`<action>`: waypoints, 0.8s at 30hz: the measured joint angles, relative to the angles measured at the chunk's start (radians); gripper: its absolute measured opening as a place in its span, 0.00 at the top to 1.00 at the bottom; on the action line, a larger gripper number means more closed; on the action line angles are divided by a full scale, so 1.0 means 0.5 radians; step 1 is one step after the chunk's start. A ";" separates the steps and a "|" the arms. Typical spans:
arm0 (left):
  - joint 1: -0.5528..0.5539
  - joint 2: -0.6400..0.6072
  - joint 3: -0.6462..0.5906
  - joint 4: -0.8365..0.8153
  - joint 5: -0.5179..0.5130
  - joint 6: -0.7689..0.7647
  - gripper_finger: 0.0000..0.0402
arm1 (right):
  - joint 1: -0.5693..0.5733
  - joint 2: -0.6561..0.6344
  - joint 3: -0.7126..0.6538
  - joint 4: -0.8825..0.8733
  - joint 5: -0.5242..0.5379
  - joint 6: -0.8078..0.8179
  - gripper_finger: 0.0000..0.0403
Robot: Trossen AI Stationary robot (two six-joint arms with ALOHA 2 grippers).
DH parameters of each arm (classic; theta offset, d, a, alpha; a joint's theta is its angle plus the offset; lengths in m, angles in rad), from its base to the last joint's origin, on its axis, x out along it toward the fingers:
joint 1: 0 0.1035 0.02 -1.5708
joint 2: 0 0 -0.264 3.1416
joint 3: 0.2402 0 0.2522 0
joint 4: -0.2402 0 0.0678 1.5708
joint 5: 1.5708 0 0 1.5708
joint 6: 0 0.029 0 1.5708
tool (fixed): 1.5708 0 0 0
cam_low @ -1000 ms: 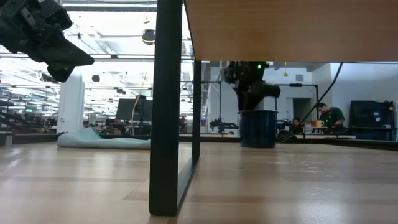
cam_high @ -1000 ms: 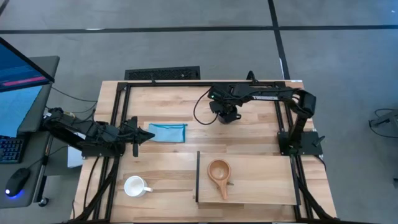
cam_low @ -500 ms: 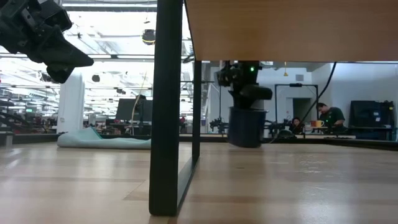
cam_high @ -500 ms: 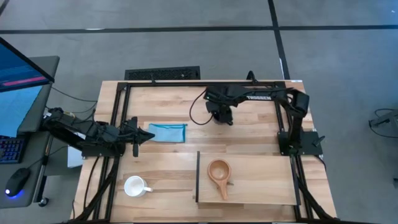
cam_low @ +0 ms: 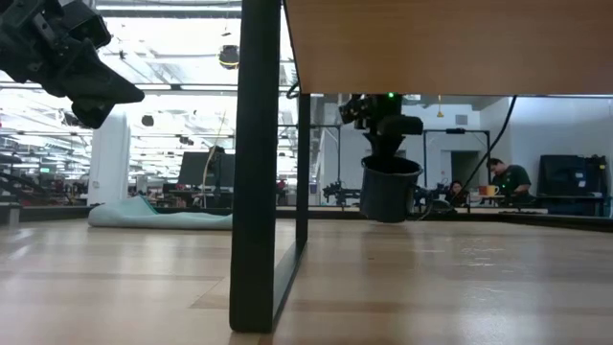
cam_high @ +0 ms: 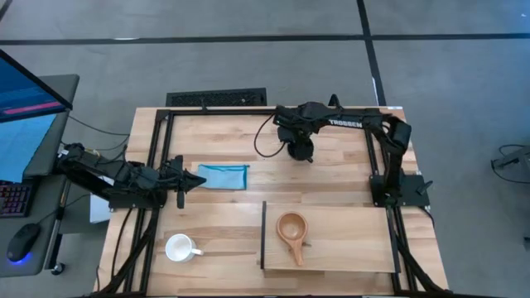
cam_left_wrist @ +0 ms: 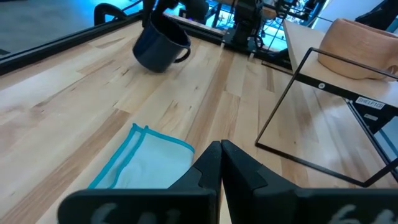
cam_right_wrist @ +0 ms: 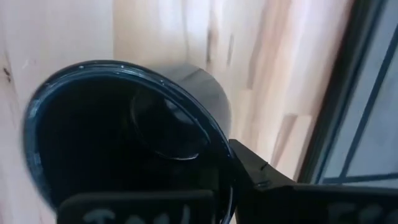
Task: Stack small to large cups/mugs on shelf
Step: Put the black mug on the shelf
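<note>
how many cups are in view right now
3. Black mug held off the table, tilted, by the right gripper; wooden cup on the shelf; white mug on the table left of it.

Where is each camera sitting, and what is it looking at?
High view: above, facing straight down on both arms, the white mug on the table and the tan wooden cup on the light-wood shelf.
Low view: table height, facing the room; right gripper lifts the glossy black mug.
Left wrist view: past shut left gripper at blue cloth.
Right wrist view: into that mug.
All four show the black mug.
</note>
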 joint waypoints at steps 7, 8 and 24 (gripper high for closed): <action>0.000 0.000 0.000 -0.001 0.021 -0.024 1.00 | 0.003 -0.001 0.191 -0.238 -0.055 0.015 0.93; 0.000 0.000 0.000 -0.002 0.031 -0.024 1.00 | 0.005 -0.001 0.222 -0.293 -0.069 0.028 0.93; 0.000 0.000 0.000 -0.011 0.032 -0.024 1.00 | -0.050 -0.007 0.861 -1.004 -0.185 0.593 0.93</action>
